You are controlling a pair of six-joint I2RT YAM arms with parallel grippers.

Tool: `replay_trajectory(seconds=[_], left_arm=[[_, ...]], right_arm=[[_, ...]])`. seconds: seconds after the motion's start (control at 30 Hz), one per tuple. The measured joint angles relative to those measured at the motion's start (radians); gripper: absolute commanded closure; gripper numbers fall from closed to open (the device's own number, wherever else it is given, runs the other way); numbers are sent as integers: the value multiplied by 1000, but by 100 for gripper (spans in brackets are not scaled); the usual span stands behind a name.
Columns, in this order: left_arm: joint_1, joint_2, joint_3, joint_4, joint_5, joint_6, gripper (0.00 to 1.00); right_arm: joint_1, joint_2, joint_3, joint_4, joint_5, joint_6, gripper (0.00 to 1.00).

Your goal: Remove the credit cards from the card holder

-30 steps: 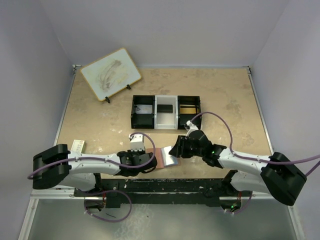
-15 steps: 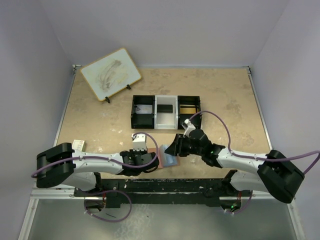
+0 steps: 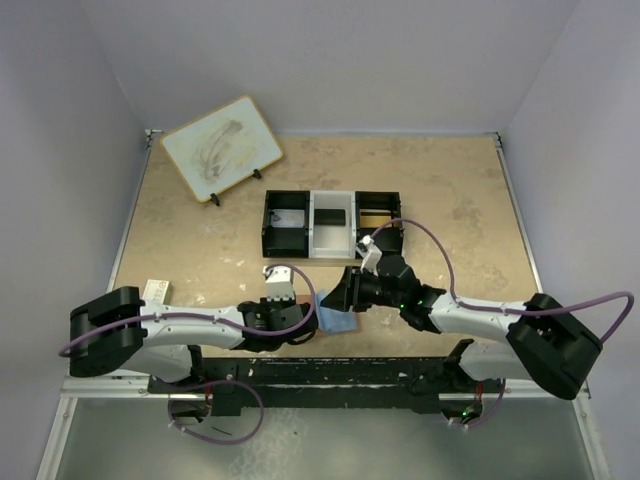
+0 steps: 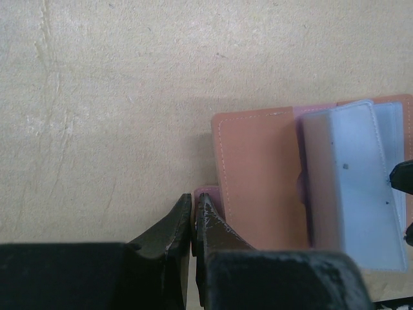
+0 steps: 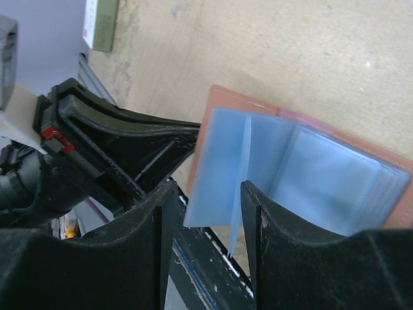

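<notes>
The reddish-brown card holder [image 3: 335, 322] lies open on the bench [image 3: 200, 250], on the arm-base side of the three-compartment tray [image 3: 267, 225] and apart from it, showing its pale blue card sleeves [image 5: 310, 174]. The left end effector [image 4: 195, 216] is pressed together at the holder's small pink tab; I cannot tell whether it pinches the tab. The right end effector [image 5: 208, 194] is spread, with one upright sleeve leaf standing between its fingers.
</notes>
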Motion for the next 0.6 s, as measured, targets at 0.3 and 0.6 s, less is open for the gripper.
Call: replay_trajectory(seconds=[0.3, 0.6], left_arm=[[0, -38, -8, 22, -2, -11, 100], [0, -43, -48, 32, -9, -62, 86]], right_arm=[[10, 143, 37, 139, -110, 15, 51], [25, 346, 131, 193, -144, 36, 47]])
